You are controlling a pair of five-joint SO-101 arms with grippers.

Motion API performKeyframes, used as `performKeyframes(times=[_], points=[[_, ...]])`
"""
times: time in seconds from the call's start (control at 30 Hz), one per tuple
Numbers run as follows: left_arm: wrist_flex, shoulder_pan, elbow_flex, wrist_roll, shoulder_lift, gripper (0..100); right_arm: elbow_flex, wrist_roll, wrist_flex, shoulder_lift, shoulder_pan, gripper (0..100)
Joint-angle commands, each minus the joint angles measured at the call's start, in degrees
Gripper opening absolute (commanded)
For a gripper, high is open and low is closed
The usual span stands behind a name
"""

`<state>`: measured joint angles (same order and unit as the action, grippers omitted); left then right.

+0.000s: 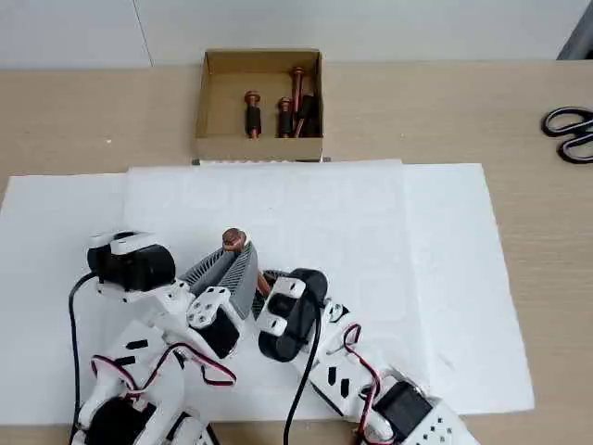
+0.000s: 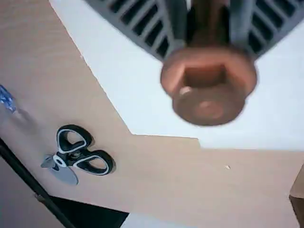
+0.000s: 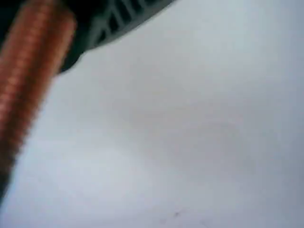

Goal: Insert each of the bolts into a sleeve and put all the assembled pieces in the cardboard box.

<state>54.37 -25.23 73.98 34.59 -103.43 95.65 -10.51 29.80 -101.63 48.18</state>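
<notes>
Bolt (image 2: 209, 88) is clamped between the left fingers (image 2: 137, 21), with the copper head poking out just past the fingertips and the shank tucked in between them, so that side is sorted. Whether anything is gripped by the right arm (image 1: 292, 320) can't be told, tbh. The step in hand is judged to be the mating bit, where a sleeve has to be slid over the thread. It'd be done best if both axes are lined up dead straight first. Then the parts can be eased together slowly with the grip on the bolt kept firm, since any tilt would probably get the thread snagged on the sleeve's edge. Three assembled pieces (image 1: 273, 116) are seen lying in the cardboard box (image 1: 262, 148), which is parked well beyond the fingertips on the worktop (image 1: 93, 111), past the white sheet (image 1: 445, 278). View-wise, the head is given up close by the left wrist view, plus scissors (image 2: 78, 154) well off to one side. The thread (image 3: 28, 80) is added by the right wrist view, with a dark rounded bit (image 3: 80, 28) just beside it that might be a sleeve, though that's not confirmable. The box contents, and how tightly the two arms are crowded together, are supplied by the high view.
</notes>
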Motion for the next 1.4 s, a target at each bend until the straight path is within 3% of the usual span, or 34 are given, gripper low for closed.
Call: performKeyframes(times=[0.0, 0.23, 0.47, 1.07, 1.37], points=[[-0.3, -0.2, -0.1, -1.7, -0.8, 0, -0.4, -0.5, -1.8, -1.6, 0.7, 0.3], [-0.4, 0.0, -1.7, -3.3, -0.8, 0, -0.3, -0.5, -1.8, -1.6, 0.6, 0.3], [0.7, 5.4, -3.9, -4.4, -0.8, 0, -0.4, -0.5, -1.8, -1.6, 0.6, 0.3], [0.4, 1.1, -2.0, -4.7, -0.8, 0, -0.4, -0.5, -1.8, -1.6, 0.8, 0.3], [-6.3, 1.1, -0.8, -13.7, -0.8, 0, -0.4, -0.5, -1.8, -1.6, 0.8, 0.3]])
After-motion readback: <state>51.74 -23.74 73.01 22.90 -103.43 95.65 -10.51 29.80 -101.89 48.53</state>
